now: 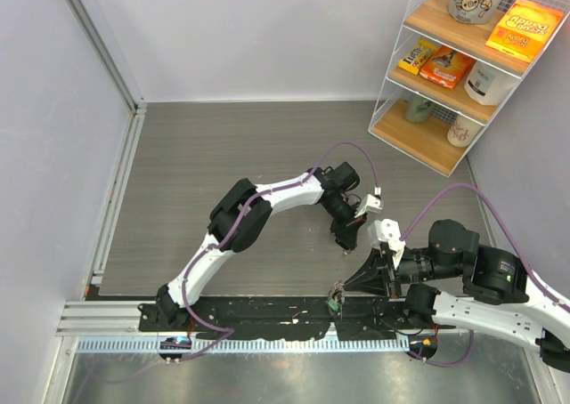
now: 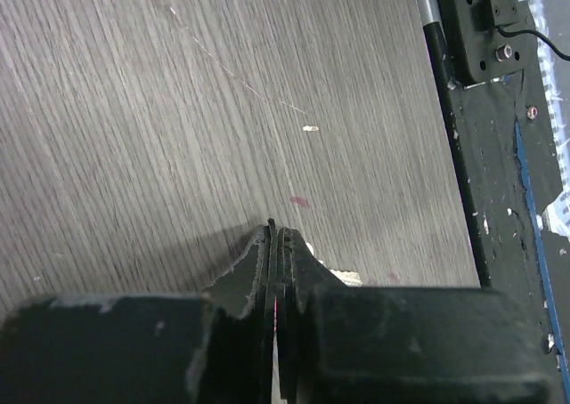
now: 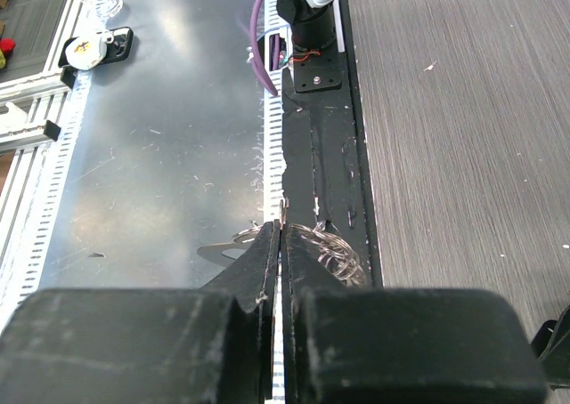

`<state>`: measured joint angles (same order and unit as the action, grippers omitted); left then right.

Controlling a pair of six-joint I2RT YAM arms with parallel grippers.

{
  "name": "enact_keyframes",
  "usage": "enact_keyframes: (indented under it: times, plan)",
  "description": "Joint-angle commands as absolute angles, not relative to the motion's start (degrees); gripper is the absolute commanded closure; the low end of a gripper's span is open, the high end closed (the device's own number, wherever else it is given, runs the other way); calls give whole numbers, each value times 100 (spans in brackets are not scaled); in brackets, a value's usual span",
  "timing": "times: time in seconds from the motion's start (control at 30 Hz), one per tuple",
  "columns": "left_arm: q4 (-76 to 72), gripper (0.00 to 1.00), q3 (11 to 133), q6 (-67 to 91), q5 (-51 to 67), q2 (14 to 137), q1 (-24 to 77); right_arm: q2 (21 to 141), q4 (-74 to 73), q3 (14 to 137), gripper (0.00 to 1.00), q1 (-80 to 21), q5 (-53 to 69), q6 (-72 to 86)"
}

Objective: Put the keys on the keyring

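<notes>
My left gripper (image 1: 346,241) hangs over the grey wood tabletop, near the right gripper. In the left wrist view it (image 2: 278,235) is shut on a thin dark key head, and the key's silver blade (image 2: 346,277) sticks out at the right of the fingers. My right gripper (image 1: 341,290) is over the black base rail. It (image 3: 281,228) is shut on the keyring (image 3: 337,248), whose silvery wire loops spread to both sides of the fingers. A small green piece (image 1: 331,306) hangs below it. No other keys show.
A white wire shelf (image 1: 463,57) with boxes and cups stands at the back right. The black base rail (image 1: 267,315) and a metal sheet (image 3: 160,155) run along the near edge. The left arm's base (image 3: 307,30) is nearby. White walls close in the left and back.
</notes>
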<state>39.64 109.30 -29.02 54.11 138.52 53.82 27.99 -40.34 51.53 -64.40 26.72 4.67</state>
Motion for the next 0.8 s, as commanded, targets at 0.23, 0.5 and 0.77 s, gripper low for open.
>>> enact_keyframes:
  times: [0.23, 0.5, 0.77]
  plan:
    - [3956, 100, 10741, -2892, 5256, 13686, 5362, 2768, -3709, 5335, 94, -6460, 2620, 422]
    - [1471, 100, 8967, -1654, 4826, 11920, 5282, 2769, -3823, 5502, 95, -6460, 2382, 369]
    - [-526, 100, 7384, -669, 4044, 10364, 5238, 2953, -3823, 5581, 94, -6460, 2408, 325]
